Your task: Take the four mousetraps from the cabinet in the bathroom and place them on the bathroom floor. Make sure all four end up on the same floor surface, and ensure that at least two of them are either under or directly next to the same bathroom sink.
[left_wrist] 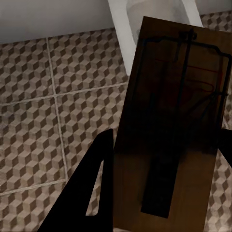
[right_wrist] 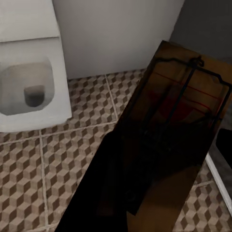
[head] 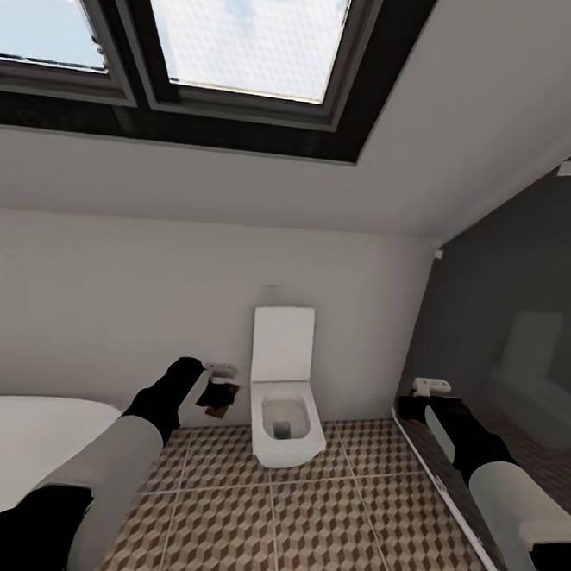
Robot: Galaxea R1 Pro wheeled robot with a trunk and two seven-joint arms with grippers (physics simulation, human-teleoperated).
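Each gripper holds one mousetrap above the bathroom floor [head: 317,522]. My left gripper [head: 216,393] is shut on a brown wooden mousetrap [head: 223,409], just left of the toilet. In the left wrist view that mousetrap [left_wrist: 169,130] lies between the dark fingers [left_wrist: 92,193], with its wire and red mark visible. My right gripper [head: 418,407] hangs by the dark right wall. It is shut on a second mousetrap [right_wrist: 174,130], seen in the right wrist view over the tiles [right_wrist: 72,159]. The cabinet and the sink are out of view.
A white square-bowled toilet [head: 283,419] stands against the back wall between the two grippers. A white bathtub [head: 21,440] fills the left side. A dark glossy wall [head: 504,357] runs along the right. A skylight [head: 247,31] sits in the sloped ceiling.
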